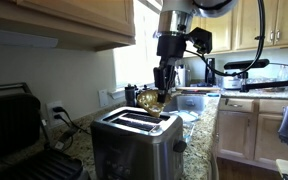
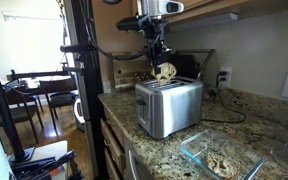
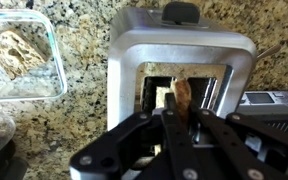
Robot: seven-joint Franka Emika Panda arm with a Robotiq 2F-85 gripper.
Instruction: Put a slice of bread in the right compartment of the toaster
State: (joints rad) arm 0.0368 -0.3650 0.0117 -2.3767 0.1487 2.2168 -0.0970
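One slice of bread (image 3: 182,92) | pincer (image 1: 162,90) clenched on it, edge-down | poised over toaster (image 2: 170,108) slot so it can slide in

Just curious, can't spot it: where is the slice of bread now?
In an exterior view the slice of bread hangs in the gripper just above the toaster.

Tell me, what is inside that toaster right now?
The slice of bread, pinched in the gripper, hangs over the slots of the toaster. The slots' depths are dark, partly covered by bread and gripper.
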